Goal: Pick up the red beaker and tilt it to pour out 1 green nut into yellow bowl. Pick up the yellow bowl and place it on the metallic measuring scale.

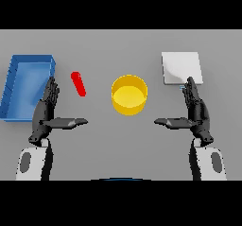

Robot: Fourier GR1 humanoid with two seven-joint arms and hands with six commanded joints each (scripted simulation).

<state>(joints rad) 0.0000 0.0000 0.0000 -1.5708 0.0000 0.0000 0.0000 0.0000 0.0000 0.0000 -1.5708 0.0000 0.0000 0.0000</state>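
Hovering over the grey counter (94, 140), the left hand (46, 111) and right hand (196, 111) both stand wide, fingers straight and thumbs pointing inward, holding nothing. Between them, a little beyond the thumbs, sits the yellow bowl (129, 95). The red beaker (78, 84) stands upright just past the left hand's fingertips, on its inner side. A blue bin (19, 85) sits by that hand's outer side. The metallic scale (182, 68) lies just ahead of the right hand's fingertips.
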